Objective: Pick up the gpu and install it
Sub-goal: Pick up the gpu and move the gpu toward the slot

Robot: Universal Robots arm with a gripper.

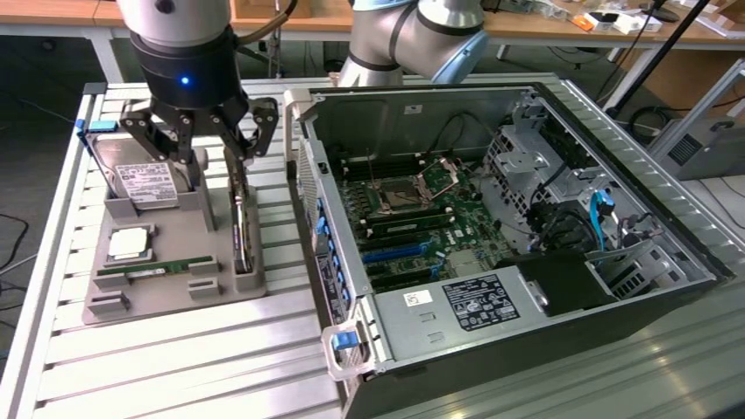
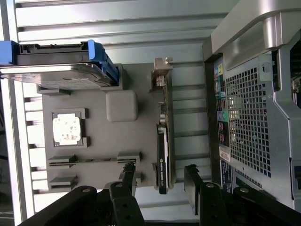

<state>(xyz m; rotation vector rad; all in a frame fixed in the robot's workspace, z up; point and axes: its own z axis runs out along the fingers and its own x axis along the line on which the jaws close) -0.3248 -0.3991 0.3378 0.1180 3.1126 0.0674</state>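
**Item:** the gpu (image 1: 239, 218), a thin, dark, flat rectangular expansion card with a silvery metal bracket at one end.

**Location:** it stands on its long edge in a slot of the grey moulded parts tray (image 1: 174, 231). The tray sits on the slatted metal table (image 1: 174, 367), just beside the open silver-and-black computer case (image 1: 305, 157).

**Condition:** upright, seated in its slot and not lifted. In the wrist view a pale label shows along its upper edge.

**Hand:** my black two-fingered gripper (image 1: 219, 150) hangs directly over the card. The jaws are partly spread, one finger on each side of the card with a gap on both sides. It holds nothing.

**Progress, as I judge it:** the gripper is lined up over the card, but the grasp is not closed. Both pick-up and installation are not yet done. The blue expansion slots (image 1: 390, 253) on the green motherboard show no card.
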